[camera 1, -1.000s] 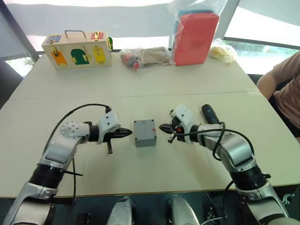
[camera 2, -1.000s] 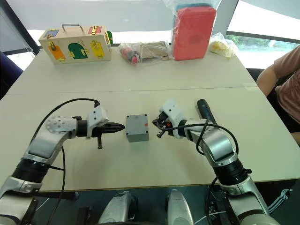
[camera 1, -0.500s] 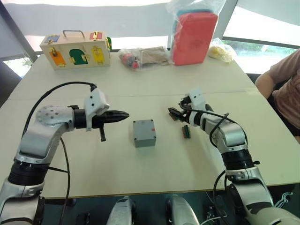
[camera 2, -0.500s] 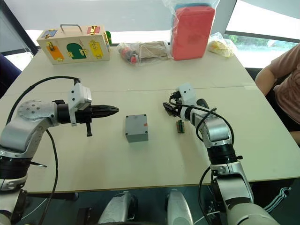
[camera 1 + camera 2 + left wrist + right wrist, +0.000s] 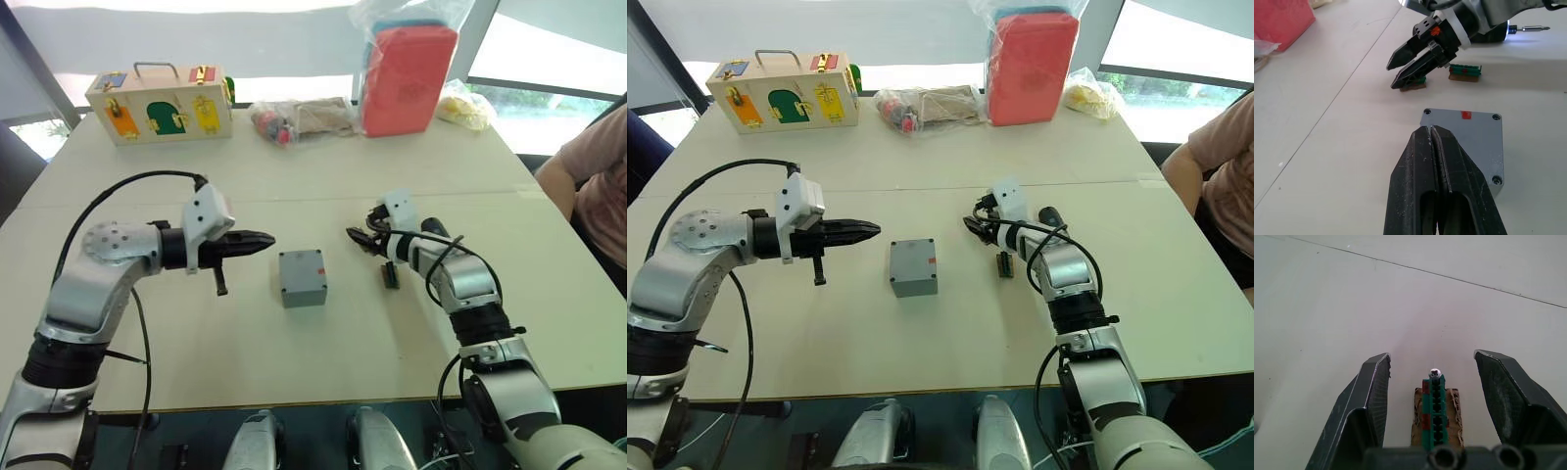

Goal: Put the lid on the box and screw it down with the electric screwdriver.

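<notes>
The grey box [image 5: 302,277] sits mid-table with the lid [image 5: 1464,137] lying flat on it, screws showing in its corners. My left gripper [image 5: 265,239] hovers just left of the box, shut and empty, its tips [image 5: 1429,130] pointing over the lid's far edge. To the right of the box my right gripper [image 5: 1432,355] stands open, its fingers either side of a small green connector block [image 5: 1434,399] on a brown pad, not touching it. The electric screwdriver [image 5: 1528,29] lies on the table behind my right forearm, its tip light on.
A second green connector block [image 5: 390,275] lies by my right wrist. At the table's far edge stand a wooden latch box [image 5: 160,103], plastic bags [image 5: 299,117] and a red case [image 5: 407,78]. A person's arm [image 5: 588,166] reaches in at the right.
My right gripper has opened and drawn back right, away from the box, to the green block. My left gripper has risen straight up, still shut.
</notes>
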Controlling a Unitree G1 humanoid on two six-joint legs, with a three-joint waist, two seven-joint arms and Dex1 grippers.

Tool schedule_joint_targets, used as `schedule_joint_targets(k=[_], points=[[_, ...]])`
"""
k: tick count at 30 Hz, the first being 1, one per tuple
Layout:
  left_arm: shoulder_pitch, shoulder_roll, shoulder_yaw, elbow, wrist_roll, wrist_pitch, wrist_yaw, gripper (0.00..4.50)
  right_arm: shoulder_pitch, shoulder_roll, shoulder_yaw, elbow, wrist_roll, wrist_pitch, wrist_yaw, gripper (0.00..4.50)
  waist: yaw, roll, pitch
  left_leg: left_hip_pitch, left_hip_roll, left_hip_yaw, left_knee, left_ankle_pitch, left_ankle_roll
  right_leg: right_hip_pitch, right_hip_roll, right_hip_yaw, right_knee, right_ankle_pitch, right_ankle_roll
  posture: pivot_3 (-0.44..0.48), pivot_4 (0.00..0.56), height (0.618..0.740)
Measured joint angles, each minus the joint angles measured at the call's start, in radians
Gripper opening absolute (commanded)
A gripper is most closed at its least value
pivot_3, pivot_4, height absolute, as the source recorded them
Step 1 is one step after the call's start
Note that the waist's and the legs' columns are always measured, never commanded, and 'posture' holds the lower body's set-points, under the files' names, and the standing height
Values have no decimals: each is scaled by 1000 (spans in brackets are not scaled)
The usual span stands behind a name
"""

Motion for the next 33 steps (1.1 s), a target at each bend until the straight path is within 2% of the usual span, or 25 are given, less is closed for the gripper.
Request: schedule_joint_targets(k=[6, 7, 9, 12, 13, 25, 33], points=[[0, -2, 0, -10, 0, 1, 17, 0, 0, 2, 1, 11, -6, -8, 15, 2846, 0, 0, 0, 0, 0, 0, 0, 0, 0, 0, 0, 0, 0, 0, 0, 0, 150, 730], [0, -2, 0, -11, 0, 2, 17, 0, 0, 3, 1, 11, -6, -9, 17, 2367, 0, 0, 0, 0, 0, 0, 0, 0, 0, 0, 0, 0, 0, 0, 0, 0, 150, 730], [0, -3, 0, -11, -1, 3, 19, 0, 0, 4, 1, 11, -6, -9, 18, 1734, 0, 0, 0, 0, 0, 0, 0, 0, 0, 0, 0, 0, 0, 0, 0, 0, 150, 730], [0, -4, -1, -11, 0, 4, 20, 0, 0, 5, 1, 11, -6, -9, 18, 339, 0, 0, 0, 0, 0, 0, 0, 0, 0, 0, 0, 0, 0, 0, 0, 0, 150, 730], [0, -5, -1, -11, -1, 4, 20, 0, 0, 5, 1, 11, -6, -9, 18, 88, 0, 0, 0, 0, 0, 0, 0, 0, 0, 0, 0, 0, 0, 0, 0, 0, 150, 730], [-1, -13, -13, -11, -1, 6, 22, 0, 0, -12, -18, -24, -1, 20, 18, 88, 0, 0, 0, 0, 0, 0, 0, 0, 0, 0, 0, 0, 0, 0, 0, 0, 150, 730], [1, -13, -14, -17, -2, 16, 22, 0, 12, -104, -69, -411, 156, 261, 117, 88, 3, 1, 1, 0, 0, -1, 0, 0, 0, 0, 0, 0, 0, 0, 0, 0, 150, 730]])
